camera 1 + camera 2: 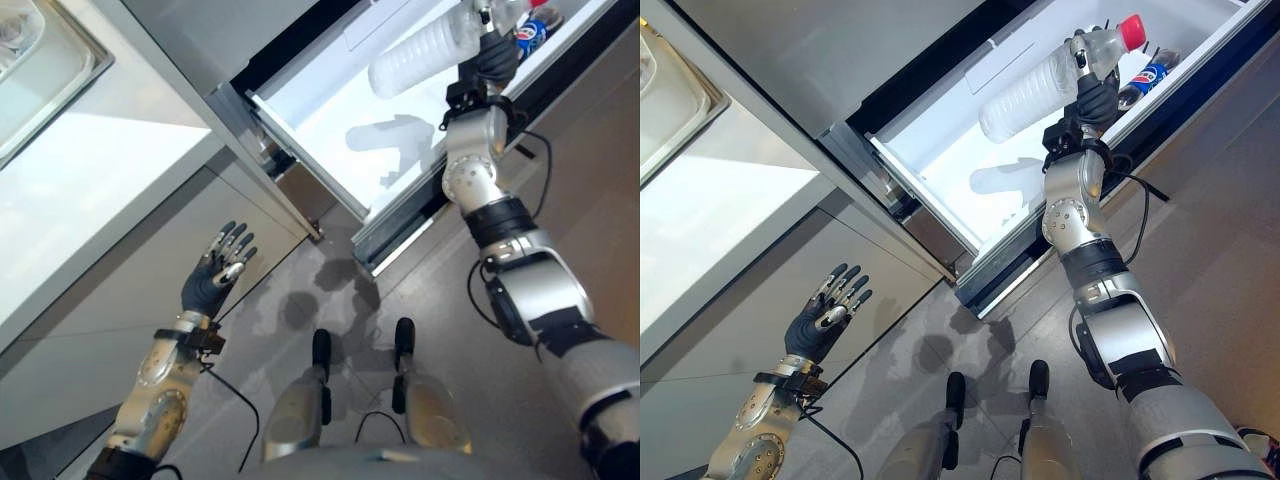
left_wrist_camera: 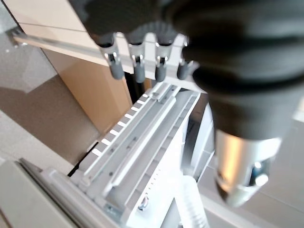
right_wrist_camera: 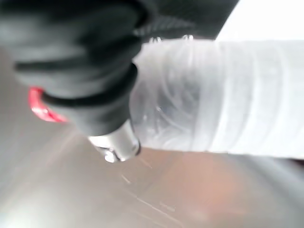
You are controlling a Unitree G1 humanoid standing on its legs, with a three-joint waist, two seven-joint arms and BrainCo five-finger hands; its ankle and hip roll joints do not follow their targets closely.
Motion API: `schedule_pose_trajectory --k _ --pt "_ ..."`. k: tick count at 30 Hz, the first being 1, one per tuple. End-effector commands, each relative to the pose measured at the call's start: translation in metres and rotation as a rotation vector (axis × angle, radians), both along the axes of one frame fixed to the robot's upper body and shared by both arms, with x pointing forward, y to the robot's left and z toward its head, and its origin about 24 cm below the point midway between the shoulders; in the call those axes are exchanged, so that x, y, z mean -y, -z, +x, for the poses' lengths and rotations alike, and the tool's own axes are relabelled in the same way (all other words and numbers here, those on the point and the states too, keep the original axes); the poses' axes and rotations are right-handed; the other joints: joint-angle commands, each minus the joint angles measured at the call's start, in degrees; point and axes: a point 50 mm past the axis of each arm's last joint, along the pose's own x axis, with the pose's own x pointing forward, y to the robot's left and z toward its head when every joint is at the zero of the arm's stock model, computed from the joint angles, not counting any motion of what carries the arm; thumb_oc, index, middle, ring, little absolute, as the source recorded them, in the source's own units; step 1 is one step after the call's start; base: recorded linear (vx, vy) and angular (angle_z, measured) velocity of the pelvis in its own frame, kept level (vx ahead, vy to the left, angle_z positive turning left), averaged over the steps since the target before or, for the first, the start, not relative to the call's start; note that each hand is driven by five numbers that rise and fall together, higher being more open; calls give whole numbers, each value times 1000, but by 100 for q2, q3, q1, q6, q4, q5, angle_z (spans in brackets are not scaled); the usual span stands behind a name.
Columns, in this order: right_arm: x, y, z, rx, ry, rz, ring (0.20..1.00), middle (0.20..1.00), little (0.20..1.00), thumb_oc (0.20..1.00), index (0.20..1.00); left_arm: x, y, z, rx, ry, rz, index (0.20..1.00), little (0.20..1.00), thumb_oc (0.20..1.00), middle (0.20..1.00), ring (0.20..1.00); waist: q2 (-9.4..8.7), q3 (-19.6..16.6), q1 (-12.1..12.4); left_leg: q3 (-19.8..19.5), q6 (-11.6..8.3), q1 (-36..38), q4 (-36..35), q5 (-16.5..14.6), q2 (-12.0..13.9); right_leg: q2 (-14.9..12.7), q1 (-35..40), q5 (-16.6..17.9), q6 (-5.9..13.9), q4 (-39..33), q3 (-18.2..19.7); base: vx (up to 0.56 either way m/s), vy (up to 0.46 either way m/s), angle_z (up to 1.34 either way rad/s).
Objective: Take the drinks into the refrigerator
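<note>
A clear ribbed water bottle [image 1: 1025, 95] with a red cap [image 1: 1131, 30] hangs tilted above the open white refrigerator drawer [image 1: 950, 150]. My right hand [image 1: 1095, 100] is shut on it near the neck; the right wrist view shows the bottle [image 3: 228, 104] close up against the hand. A dark soda bottle with a blue label [image 1: 1148, 75] lies in the drawer's far right end. My left hand [image 1: 215, 275] is held low beside the cabinet front, open with fingers spread and holding nothing; its fingers [image 2: 135, 66] look straight in the left wrist view.
A white counter [image 1: 90, 180] with a steel sink [image 1: 30, 70] runs along the left. The drawer's metal rail [image 2: 142, 137] juts out beside the wooden cabinet side. Grey floor lies below the drawer.
</note>
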Motion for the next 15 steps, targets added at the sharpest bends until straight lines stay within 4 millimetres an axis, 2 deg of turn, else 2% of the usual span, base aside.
schedule_pose_trajectory --k 1,3,4,6,7,8,9,10,12,13,14,15 --pt "5 -41 -2 101 81 -419 200 200 200 200 200 -13 -35 -7 153 30 50 1000 1000 1000 1000 1000 -396 149 66 38 472 97 114 -297 -401 -28 -230 -1049 147 1152 54 -35 -2 1" --pt "11 -46 -2 104 94 -455 200 200 200 200 200 -13 -38 -7 163 49 54 1000 1000 1000 1000 1000 -427 141 67 36 472 52 122 -277 -403 -28 -264 -1012 154 1141 54 0 0 0" --pt "17 -63 -3 107 171 -672 200 200 200 200 200 -17 -40 -11 153 77 88 1000 1000 1000 1000 1000 -511 169 51 53 458 56 127 -282 -389 -26 -270 -1020 164 1158 45 -16 -10 6" --pt "19 -66 -3 99 194 -727 200 200 200 200 200 -17 -40 -11 145 91 96 1000 1000 1000 1000 1000 -546 158 42 48 459 20 128 -259 -394 -25 -306 -979 172 1146 49 -11 -2 7" --pt "25 -77 -6 108 236 -924 200 200 200 200 200 -19 -42 -12 139 120 122 1000 1000 1000 1000 1000 -603 155 39 37 448 4 128 -248 -388 -14 -322 -986 178 1153 56 0 5 4" --pt "25 -78 -6 109 236 -925 200 200 200 200 200 -19 -42 -12 140 120 121 1000 1000 1000 1000 1000 -598 157 37 37 448 3 128 -249 -388 -14 -324 -987 178 1155 55 0 0 0" --pt "33 -83 -5 79 317 -1044 200 200 200 200 200 -20 -43 -14 134 142 135 1000 1000 1000 1000 1000 -652 184 55 29 444 10 140 -252 -387 -10 -314 -998 190 1185 50 0 0 0" --pt "32 -85 -6 85 333 -1139 200 200 200 200 200 -21 -46 -13 138 149 150 1000 1000 1000 1000 1000 -671 176 47 20 439 -30 147 -230 -391 -9 -340 -975 194 1170 41 -10 -4 4" --pt "39 -82 -4 54 369 -1141 200 200 200 200 200 -20 -45 -14 137 157 149 1000 1000 1000 1000 1000 -681 192 56 11 436 -47 157 -223 -394 -10 -356 -962 196 1172 40 -8 -2 2" --pt "33 -88 -5 71 444 -1388 200 200 200 200 200 -22 -47 -14 135 165 166 1000 1000 1000 1000 1000 -715 205 59 -1 431 -76 160 -210 -394 -5 -389 -963 201 1177 35 0 0 0" --pt "33 -88 -5 71 445 -1389 200 200 200 200 200 -22 -47 -14 135 165 165 1000 1000 1000 1000 1000 -708 205 53 -3 431 -81 161 -210 -394 -5 -394 -963 201 1178 33 0 0 0" --pt "35 -91 -6 75 499 -1464 200 200 200 200 200 -23 -47 -15 133 161 170 1000 1000 1000 1000 1000 -720 204 59 -1 433 -90 159 -206 -393 -4 -405 -960 205 1173 29 0 0 0"
